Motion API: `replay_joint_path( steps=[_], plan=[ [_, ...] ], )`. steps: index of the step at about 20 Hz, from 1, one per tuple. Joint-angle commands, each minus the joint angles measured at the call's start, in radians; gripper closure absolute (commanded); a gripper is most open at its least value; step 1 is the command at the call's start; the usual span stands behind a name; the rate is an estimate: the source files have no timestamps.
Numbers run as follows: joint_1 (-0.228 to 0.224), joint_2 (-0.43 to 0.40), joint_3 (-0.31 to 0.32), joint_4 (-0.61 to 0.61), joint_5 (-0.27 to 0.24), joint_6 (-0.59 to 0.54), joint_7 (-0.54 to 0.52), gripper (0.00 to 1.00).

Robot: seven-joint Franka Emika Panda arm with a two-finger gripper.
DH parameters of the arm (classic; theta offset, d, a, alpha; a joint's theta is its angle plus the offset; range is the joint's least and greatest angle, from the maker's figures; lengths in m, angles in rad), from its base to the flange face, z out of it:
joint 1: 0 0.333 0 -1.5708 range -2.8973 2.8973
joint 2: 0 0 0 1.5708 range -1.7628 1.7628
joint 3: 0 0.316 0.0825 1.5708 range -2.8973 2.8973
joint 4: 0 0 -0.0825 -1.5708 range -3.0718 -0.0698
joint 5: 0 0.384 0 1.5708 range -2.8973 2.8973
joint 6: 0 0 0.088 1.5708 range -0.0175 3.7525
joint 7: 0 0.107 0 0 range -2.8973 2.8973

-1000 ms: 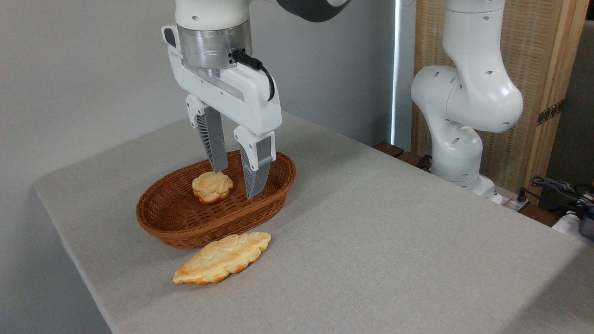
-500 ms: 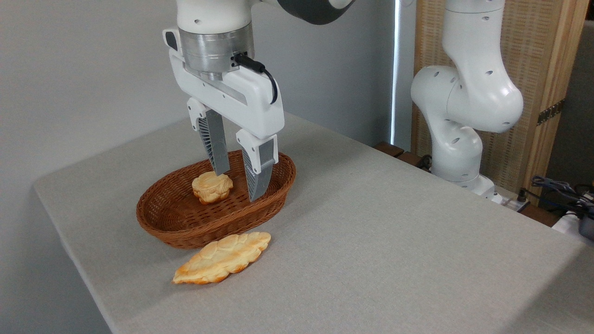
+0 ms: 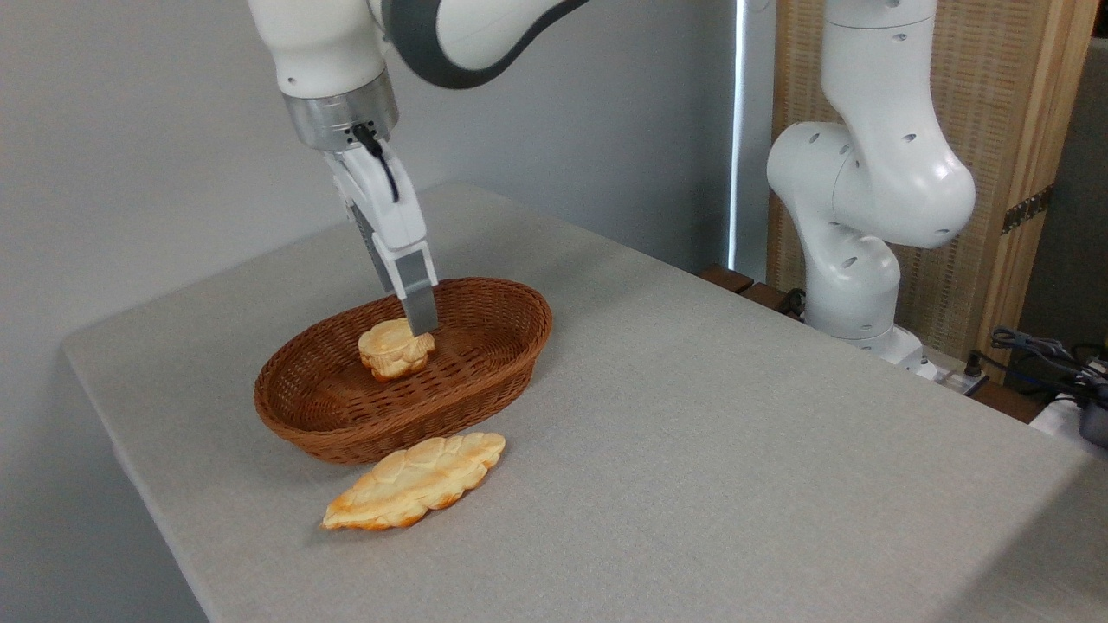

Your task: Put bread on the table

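Nearest the camera, a long flat leaf-shaped pale bread (image 3: 415, 481) lies on the grey-beige cloth-covered table (image 3: 710, 450), just in front of the brown oval wicker basket (image 3: 346, 426). Inside the basket sits the small round knotted golden bun (image 3: 393, 350). The white end effector (image 3: 421, 322) is seen edge-on, its tip at the bun's right side; one finger (image 3: 419, 305) hides the other, so open or clenched: cannot tell. Arm top cut off.

The gripper (image 3: 419, 322) hangs edge-on over the brown wicker basket (image 3: 485, 363), its fingertips at the right of the bread (image 3: 395, 348), perhaps touching it. The gap between its fingers cannot be made out. A long flat bread (image 3: 415, 481) lies on the table (image 3: 736, 450) just near of the basket.
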Motion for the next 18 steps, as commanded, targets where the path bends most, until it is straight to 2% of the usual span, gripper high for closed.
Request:
replay_joint_path(
  steps=[1,4,8,12,18],
  plan=[
    [0.004,0.026,-0.066,-0.049,-0.001,0.063,0.002,0.00],
    [-0.015,0.054,-0.079,-0.052,0.007,0.074,0.001,0.00],
    [-0.037,0.098,-0.079,-0.065,0.009,0.170,-0.013,0.00],
    [-0.080,0.152,-0.079,-0.065,0.062,0.209,-0.036,0.00],
    [-0.092,0.169,-0.077,-0.066,0.067,0.218,-0.047,0.00]
  ],
)
